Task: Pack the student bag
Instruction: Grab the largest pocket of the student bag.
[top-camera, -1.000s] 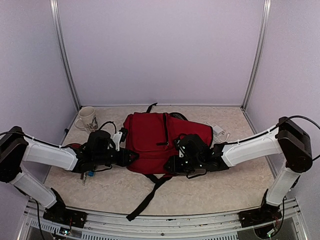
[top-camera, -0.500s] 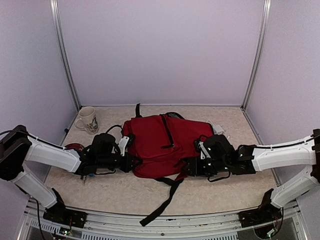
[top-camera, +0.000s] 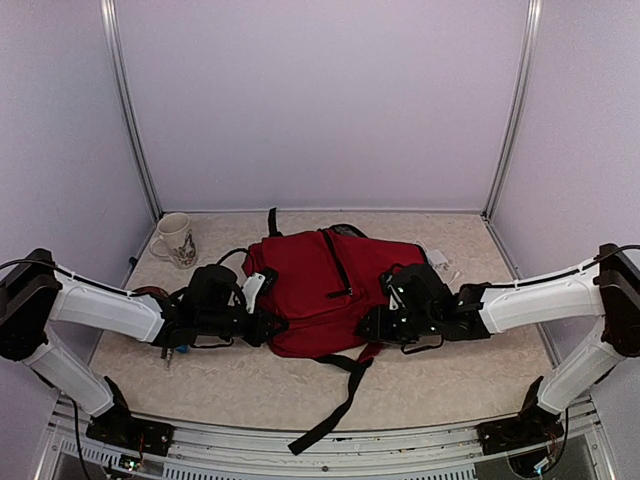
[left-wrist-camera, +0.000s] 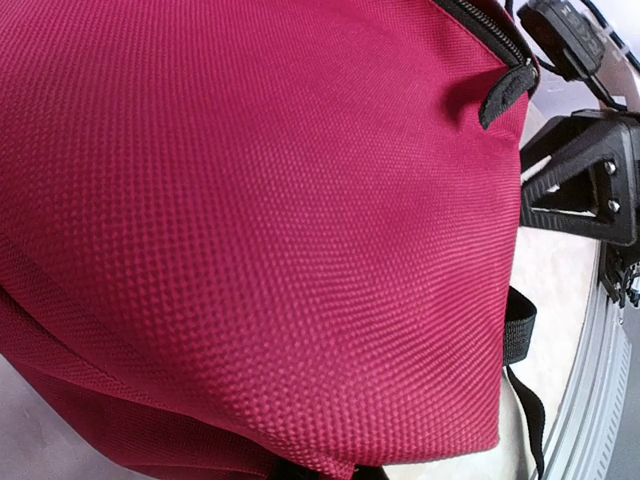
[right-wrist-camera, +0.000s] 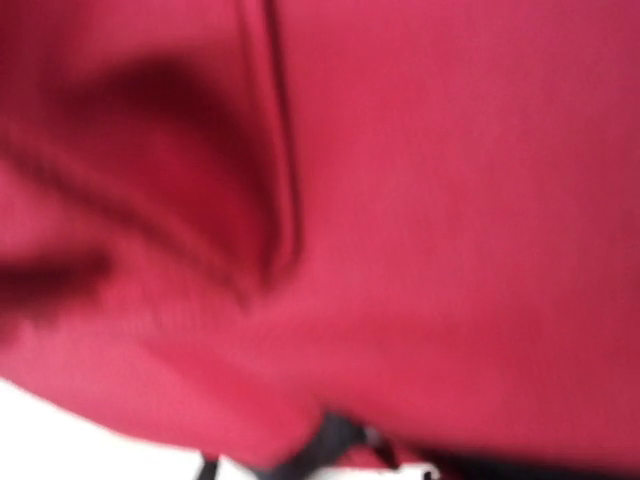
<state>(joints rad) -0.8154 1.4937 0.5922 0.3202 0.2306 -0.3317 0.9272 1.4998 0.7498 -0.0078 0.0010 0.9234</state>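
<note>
The bag (top-camera: 320, 285) lies flat on the middle of the tabletop (top-camera: 230, 385), about midway between the left and right edges and somewhat nearer the far edge than the near one. A black zip (top-camera: 338, 262) runs down its upper face. One black strap (top-camera: 340, 400) trails from its near side out toward the near edge, and a short loop (top-camera: 272, 220) sticks out from its far left corner toward the far edge. The left pincer (top-camera: 268, 325) is pressed against the bag's near left corner with its jaws closed; whether any fabric is pinched between them cannot be told, because the left wrist view is filled with red weave, with a black zip pull (left-wrist-camera: 505, 92) near the top right. The right pincer (top-camera: 372, 328) is against the near right part of the bag, just above where the strap leaves it. The right wrist view is a blur of red cloth, so I cannot tell how far its jaws stand apart or whether they have hold of anything. Both arms reach in low from the sides, their forearms close over the tabletop. A white mug (top-camera: 174, 239) with a pattern stands near the far left corner, well apart from the bag. A white object (top-camera: 438, 260) with a cord lies just beside the bag's far right corner. A small red thing (top-camera: 150, 293) shows beside the left forearm near the left edge, too hidden to name.
</note>
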